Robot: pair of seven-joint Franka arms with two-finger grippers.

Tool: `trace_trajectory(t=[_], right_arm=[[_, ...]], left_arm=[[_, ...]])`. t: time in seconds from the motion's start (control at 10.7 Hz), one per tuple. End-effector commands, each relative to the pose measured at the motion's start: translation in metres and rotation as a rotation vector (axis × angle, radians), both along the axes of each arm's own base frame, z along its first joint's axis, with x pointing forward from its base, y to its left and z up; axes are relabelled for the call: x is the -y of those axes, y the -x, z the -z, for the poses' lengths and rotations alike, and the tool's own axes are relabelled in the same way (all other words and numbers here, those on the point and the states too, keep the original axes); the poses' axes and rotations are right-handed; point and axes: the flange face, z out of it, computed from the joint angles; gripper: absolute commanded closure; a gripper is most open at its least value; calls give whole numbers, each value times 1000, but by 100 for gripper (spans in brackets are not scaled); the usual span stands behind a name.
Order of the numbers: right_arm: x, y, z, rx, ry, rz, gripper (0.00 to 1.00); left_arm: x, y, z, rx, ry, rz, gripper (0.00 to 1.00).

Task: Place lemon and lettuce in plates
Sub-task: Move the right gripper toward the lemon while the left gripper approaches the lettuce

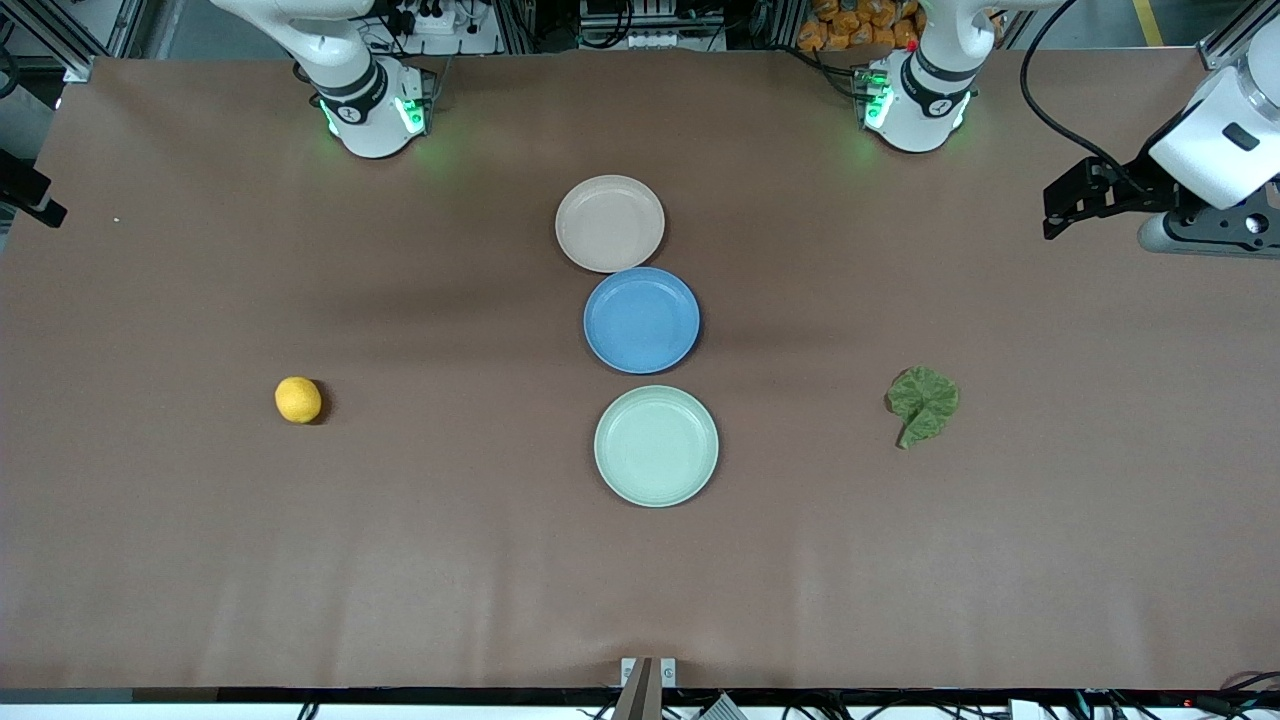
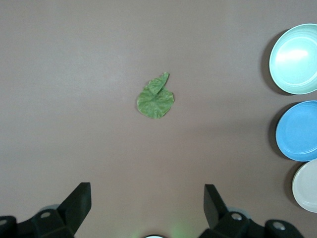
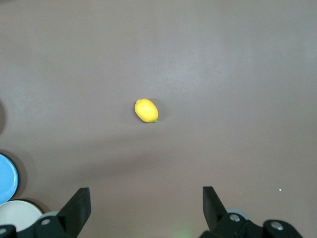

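Note:
The lemon [image 1: 298, 399] lies on the brown table toward the right arm's end; it also shows in the right wrist view [image 3: 146, 110]. The lettuce [image 1: 922, 402] lies flat toward the left arm's end and shows in the left wrist view [image 2: 155, 97]. The beige-pink plate [image 1: 609, 222] and the mint green plate [image 1: 656, 445] are empty at mid-table. My left gripper [image 2: 147, 198] is open and empty, high over the table, apart from the lettuce. My right gripper [image 3: 146, 201] is open and empty, high, apart from the lemon.
An empty blue plate [image 1: 641, 319] sits between the two other plates, touching the beige-pink one. The three plates form a row down the table's middle. The arm bases [image 1: 372, 105] stand along the table edge farthest from the front camera.

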Motion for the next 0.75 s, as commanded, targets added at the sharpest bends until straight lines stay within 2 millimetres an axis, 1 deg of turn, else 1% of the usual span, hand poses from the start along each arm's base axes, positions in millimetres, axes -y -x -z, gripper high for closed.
trace_trajectory(t=[0.0,0.28,0.47,0.56,0.65], right_arm=[[2,0,2,0,-19,0,0],[1,-1,4,-5,-18,0,0],[1,-2,4,-5,-18,0,0],[2,-3,6,-8,-18,0,0],[2,-5,9,-14,-19,2,0]], left_arm=[[0,6,-7,-1,-6,8,0],[1,4,-4,-8,-2,7,0],[-3,3,-3,-11,-5,0,0],[-4,1,0,-15,-6,0,0],[-4,-3,7,-27,-8,2,0]])
